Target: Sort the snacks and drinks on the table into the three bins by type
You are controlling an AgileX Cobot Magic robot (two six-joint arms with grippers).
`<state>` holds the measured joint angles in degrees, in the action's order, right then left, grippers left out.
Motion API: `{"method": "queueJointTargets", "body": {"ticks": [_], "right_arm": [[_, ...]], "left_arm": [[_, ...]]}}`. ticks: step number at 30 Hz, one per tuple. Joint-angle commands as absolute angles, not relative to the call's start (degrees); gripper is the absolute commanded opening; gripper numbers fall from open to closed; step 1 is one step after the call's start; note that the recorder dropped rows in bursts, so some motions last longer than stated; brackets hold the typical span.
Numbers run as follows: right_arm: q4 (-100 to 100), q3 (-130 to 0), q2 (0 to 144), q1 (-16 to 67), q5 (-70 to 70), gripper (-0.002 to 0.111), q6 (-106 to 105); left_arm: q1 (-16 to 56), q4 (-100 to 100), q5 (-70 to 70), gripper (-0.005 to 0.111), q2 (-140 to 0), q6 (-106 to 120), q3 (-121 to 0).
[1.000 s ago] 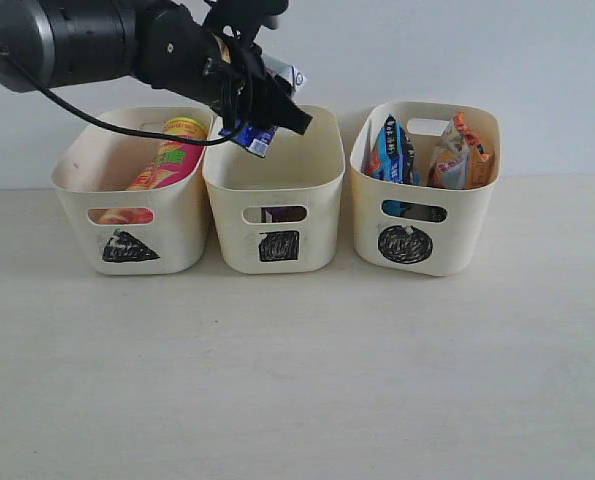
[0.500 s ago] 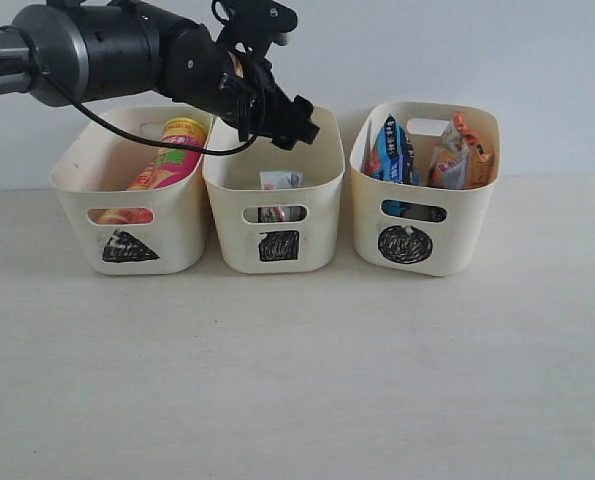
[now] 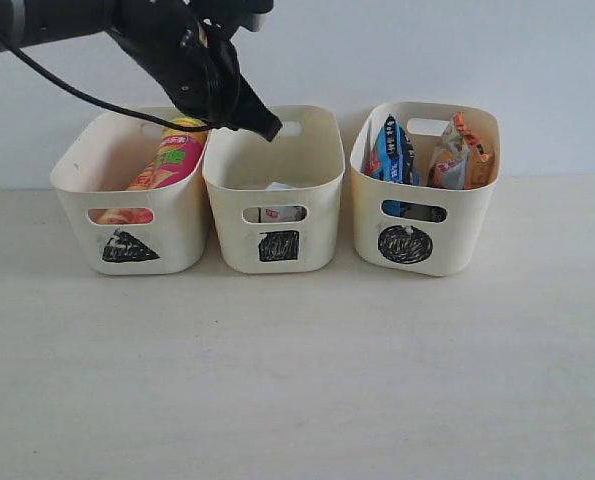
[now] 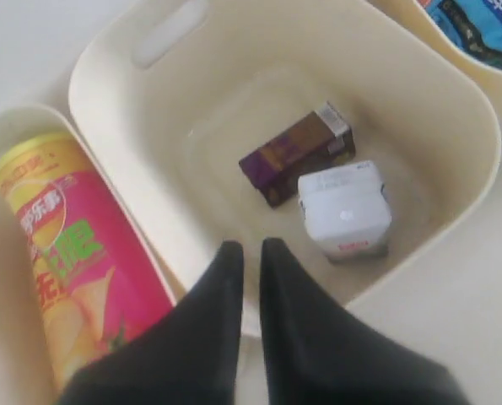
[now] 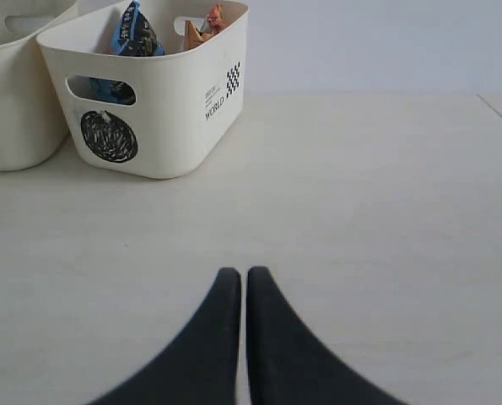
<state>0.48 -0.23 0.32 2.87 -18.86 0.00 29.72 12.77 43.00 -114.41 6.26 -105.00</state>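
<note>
Glossy black left arm (image 3: 147,30) with a thin black cable (image 3: 87,100), ending in a tapered black claw (image 4: 251,247).

Item 1: cream plastic tub with a black triangle mark (image 3: 77,200), leftmost of the row on the pale tabletop (image 3: 297,380) in my exterior feed. The pink chip tube (image 3: 172,165) leans inside it, top end up by the tub's right wall.

Item 2: cream plastic tub with a black square mark (image 3: 317,215), middle of the row, just beside both neighbours. On its floor I see the small purple carton (image 4: 297,154) lying flat, with the white rectangular carton (image 4: 345,208) just beside it.

Item 3: cream plastic tub with a black circle mark (image 3: 467,235), rightmost. The blue-black crinkly bag (image 3: 390,150) stands at its left, the orange-tan crinkly bag (image 3: 462,152) at its right.
</note>
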Motion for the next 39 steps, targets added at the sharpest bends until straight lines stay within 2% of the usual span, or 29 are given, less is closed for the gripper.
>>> {"method": "queueJointTargets", "body": {"ticks": [1,23,33,39], "right_arm": [[0.5,0.0,0.0,2.9,-18.5,0.0,0.0],[0.5,0.0,0.0,2.9,-18.5,0.0,0.0],[0.5,0.0,0.0,2.9,-18.5,0.0,0.0],[0.5,0.0,0.0,2.9,-18.5,0.0,0.0]], "left_arm": [[29.8,12.9,46.6,0.004,-109.9,6.8,-101.6],[29.8,7.2,46.4,0.004,-79.3,4.0,-72.5],[29.8,1.9,36.9,0.004,-62.0,3.8,-58.6],[29.8,1.1,39.0,0.004,-52.2,3.8,-52.3]]}}
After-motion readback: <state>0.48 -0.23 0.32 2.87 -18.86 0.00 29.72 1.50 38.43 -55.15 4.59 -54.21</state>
